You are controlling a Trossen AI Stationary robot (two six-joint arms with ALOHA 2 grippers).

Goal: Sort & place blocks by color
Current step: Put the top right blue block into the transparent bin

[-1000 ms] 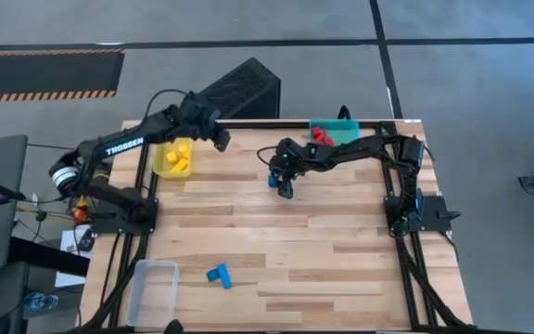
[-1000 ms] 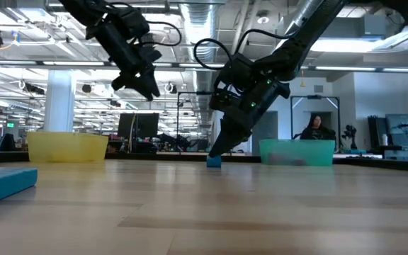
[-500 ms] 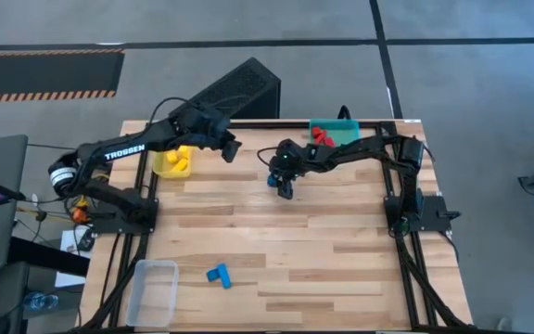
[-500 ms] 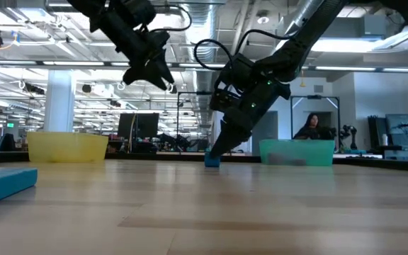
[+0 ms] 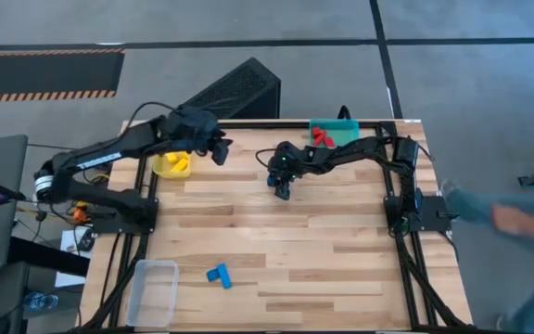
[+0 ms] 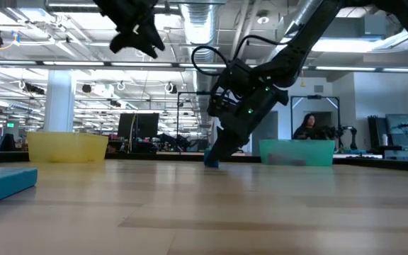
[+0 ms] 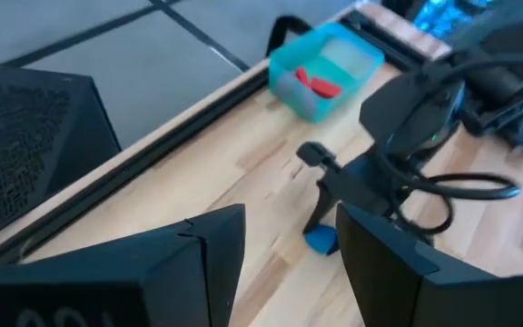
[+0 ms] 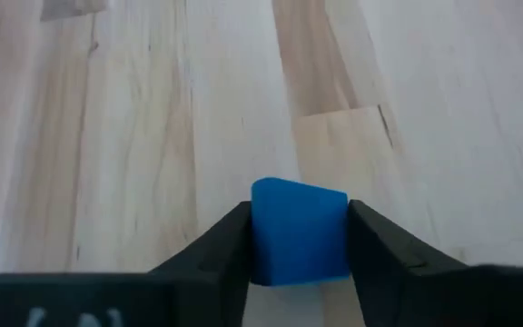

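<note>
R gripper (image 8: pixel 298 263) clamps blue block (image 8: pixel 299 229) btwn fingers, at tabletop.

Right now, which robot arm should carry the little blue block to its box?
The right one, probably. Its right gripper is shut on the small blue block down at the wooden table. The left gripper hangs open and empty up beside the translucent yellow bin.

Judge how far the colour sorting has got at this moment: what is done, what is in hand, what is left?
Done: yellow blocks lie in the yellow bin, red blocks in the teal bin. In hand: the right gripper has its jaws shut on a blue cube at table level. Left: two blue blocks lie loose beside the clear bin. The left gripper hovers near the yellow bin.
</note>
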